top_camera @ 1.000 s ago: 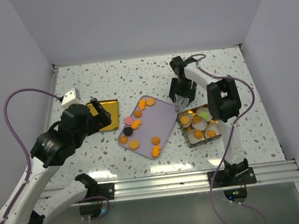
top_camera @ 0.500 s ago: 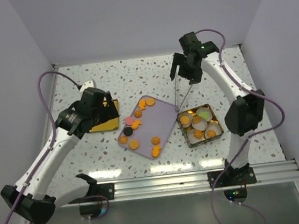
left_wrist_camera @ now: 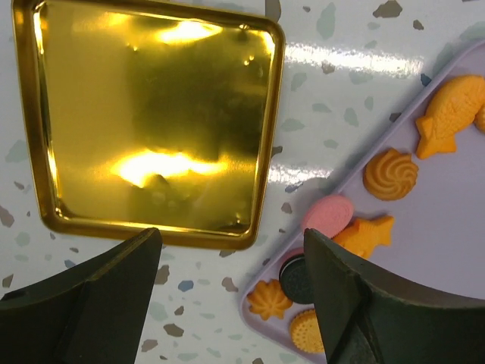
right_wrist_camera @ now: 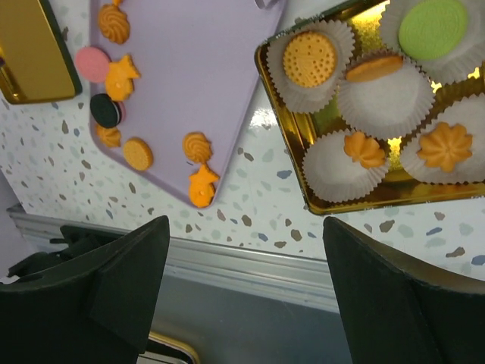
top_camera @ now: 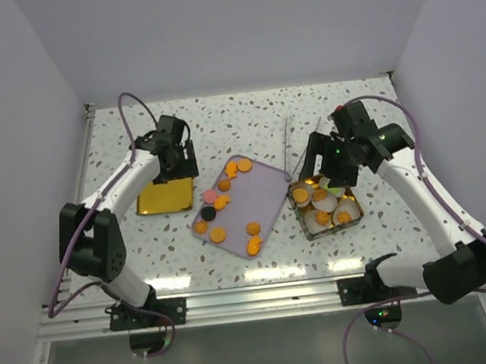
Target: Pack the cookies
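1. My left gripper (left_wrist_camera: 231, 254): fingers apart, nothing between them, hanging over the gold lid (left_wrist_camera: 151, 121) just left of the purple tray (top_camera: 257, 193).
2. My right gripper (right_wrist_camera: 242, 258): fingers apart, empty, above the gold tin (top_camera: 312, 234) just right of the tray.
3. The cookies (top_camera: 218, 235): some lie loose on the tray, mostly toward its left side. Others sit in paper cups (right_wrist_camera: 394, 98) inside the tin.
4. Judgement: gripping the gold lid by its right edge with my left gripper comes next. I should descend square and close gently.
5. One tinned cookie lies tilted.
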Motion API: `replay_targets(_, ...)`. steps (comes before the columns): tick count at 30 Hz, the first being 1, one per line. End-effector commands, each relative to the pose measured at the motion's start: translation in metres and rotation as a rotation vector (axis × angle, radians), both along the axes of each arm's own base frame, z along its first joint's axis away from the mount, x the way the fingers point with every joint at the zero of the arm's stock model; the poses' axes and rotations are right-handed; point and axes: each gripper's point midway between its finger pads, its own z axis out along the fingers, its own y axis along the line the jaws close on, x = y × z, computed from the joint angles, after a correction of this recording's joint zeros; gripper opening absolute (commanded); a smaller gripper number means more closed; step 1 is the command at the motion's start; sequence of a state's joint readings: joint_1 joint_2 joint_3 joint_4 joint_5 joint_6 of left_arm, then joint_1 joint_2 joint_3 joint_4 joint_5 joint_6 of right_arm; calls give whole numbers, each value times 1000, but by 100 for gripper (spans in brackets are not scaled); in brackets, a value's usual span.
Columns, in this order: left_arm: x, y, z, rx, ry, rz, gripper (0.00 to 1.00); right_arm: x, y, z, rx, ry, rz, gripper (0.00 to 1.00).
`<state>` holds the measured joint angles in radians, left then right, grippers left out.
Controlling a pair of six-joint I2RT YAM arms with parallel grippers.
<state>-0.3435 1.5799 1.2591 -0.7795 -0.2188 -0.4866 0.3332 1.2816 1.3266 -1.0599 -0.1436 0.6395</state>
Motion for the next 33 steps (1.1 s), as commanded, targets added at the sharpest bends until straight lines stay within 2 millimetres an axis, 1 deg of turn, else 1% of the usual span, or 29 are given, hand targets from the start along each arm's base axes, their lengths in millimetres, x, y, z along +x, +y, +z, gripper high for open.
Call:
replay_targets(1,42,-11,16,8,-83,-51,81,-18,-1,4,33,-2,13,86)
replay_targets(2,45,-12,2,23,-47,-53,80,-22,-1,4,35,0,20,86)
replay_targets(3,50,-14,1,23,-44,-60,79,-25,-2,7,34,-7,19,86)
replay_targets(4,51,-16,-10,27,-16,-67,77,-26,-3,9,34,-12,17,86)
replay_targets(7,54,-18,-24,33,9,-70,76,-31,-7,17,27,-29,20,86)
replay_targets(8,54,-17,-33,42,28,-66,75,-32,-9,19,18,-32,21,86)
replay_targets(10,52,-17,-43,50,51,-62,73,-34,-13,23,-2,-40,24,86)
replay_targets(11,51,-19,-51,45,72,-69,71,-34,-14,25,-6,-42,22,86)
replay_targets(15,46,-19,-73,49,112,-75,65,-40,-21,30,-33,-51,22,86)
replay_targets(17,44,-19,-83,55,129,-80,58,-42,-24,29,-42,-57,18,86)
replay_targets(19,42,-19,-92,55,144,-84,48,-47,-24,16,-44,-30,26,86)
replay_targets(20,41,-19,-98,57,155,-85,44,-51,-20,11,-20,-14,44,84)
replay_targets(21,38,-19,-103,60,167,-86,41,-54,-13,-2,11,6,75,83)
replay_targets(22,39,-19,-105,56,165,-86,36,-57,-7,-10,40,24,91,82)
replay_targets(23,39,-19,-108,54,169,-87,31,-67,2,-23,93,75,121,79)
replay_targets(24,38,-20,-111,50,170,-89,22,-64,8,-27,123,63,129,78)
replay_targets(26,37,-20,-115,49,179,-92,8,-65,13,-36,144,80,139,77)
replay_targets(27,38,-20,-114,47,175,-91,0,-64,15,-45,145,97,143,75)
replay_targets(28,39,-20,-113,44,171,-93,0,-64,18,-49,143,105,154,75)
replay_targets(29,40,-22,-108,34,157,-99,0,-65,20,-53,137,113,166,74)
replay_targets(30,42,-23,-105,29,146,-100,0,-60,22,-58,120,119,173,73)
replay_targets(31,44,-24,-102,25,135,-104,0,-62,28,-60,106,118,198,73)
replay_targets(32,46,-24,-95,22,122,-102,0,-61,31,-63,93,116,210,73)
replay_targets(33,50,-24,-89,19,110,-103,0,-59,37,-69,61,115,229,73)
